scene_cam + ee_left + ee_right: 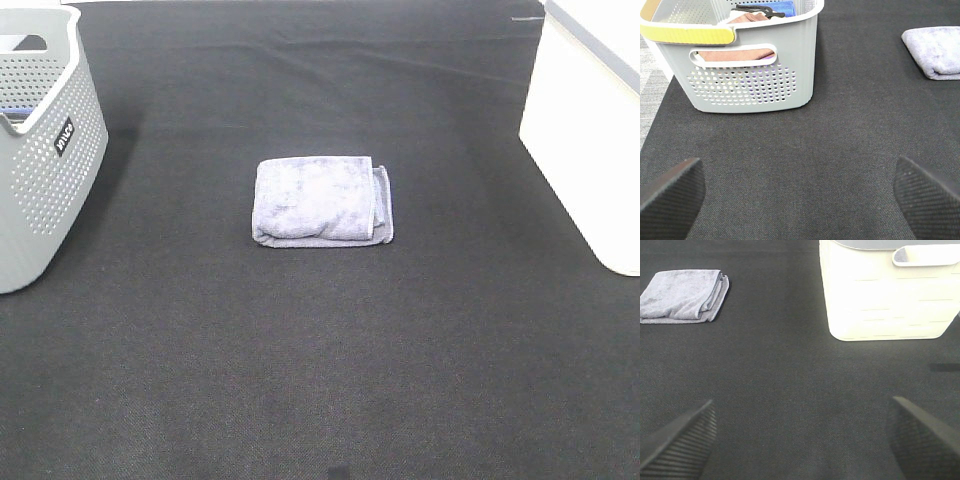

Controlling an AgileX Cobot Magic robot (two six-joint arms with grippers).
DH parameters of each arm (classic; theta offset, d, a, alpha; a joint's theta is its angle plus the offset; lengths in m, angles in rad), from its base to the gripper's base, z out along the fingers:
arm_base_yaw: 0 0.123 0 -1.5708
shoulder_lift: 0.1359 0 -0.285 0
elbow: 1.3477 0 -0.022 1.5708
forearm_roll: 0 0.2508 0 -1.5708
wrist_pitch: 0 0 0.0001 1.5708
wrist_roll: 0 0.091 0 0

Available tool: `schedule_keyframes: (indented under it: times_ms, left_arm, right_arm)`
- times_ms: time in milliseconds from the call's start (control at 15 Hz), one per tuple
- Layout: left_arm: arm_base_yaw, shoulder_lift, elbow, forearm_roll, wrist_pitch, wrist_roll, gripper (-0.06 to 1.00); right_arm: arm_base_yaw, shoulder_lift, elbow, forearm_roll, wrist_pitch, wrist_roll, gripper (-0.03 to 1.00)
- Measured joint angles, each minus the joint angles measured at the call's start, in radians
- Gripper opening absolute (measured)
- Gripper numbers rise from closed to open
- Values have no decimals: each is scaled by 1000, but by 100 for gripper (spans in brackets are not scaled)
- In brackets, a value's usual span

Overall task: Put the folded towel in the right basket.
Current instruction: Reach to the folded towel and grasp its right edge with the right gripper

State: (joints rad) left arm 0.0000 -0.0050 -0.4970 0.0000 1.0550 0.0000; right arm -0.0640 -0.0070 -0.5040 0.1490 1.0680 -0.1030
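Note:
A folded grey-lavender towel (322,201) lies flat in the middle of the black mat. It also shows in the left wrist view (936,50) and in the right wrist view (684,295). The right basket (590,130) is white and stands at the right edge; the right wrist view shows its wall (885,300). Neither arm shows in the exterior high view. My left gripper (800,197) is open and empty, above bare mat. My right gripper (802,440) is open and empty, above bare mat, apart from towel and basket.
A grey perforated basket (45,150) stands at the left edge; in the left wrist view the basket (745,75) holds cloths, a yellow strip on its rim. Black mat (320,350) covers the table.

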Motion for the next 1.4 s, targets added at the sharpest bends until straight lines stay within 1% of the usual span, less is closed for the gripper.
schedule_keyframes:
  times_ms: [1000,1200,1400]
  left_arm:
    - [0,0,0,0,0,0,97]
    - [0,0,0,0,0,0,97]
    - [0,0,0,0,0,0,97]
  right_arm:
    - [0,6,-2,4,-9,0,86]
    - [0,145,-45,32,-142,0,83]
    - [0,359,-127,45,-219,0,82]
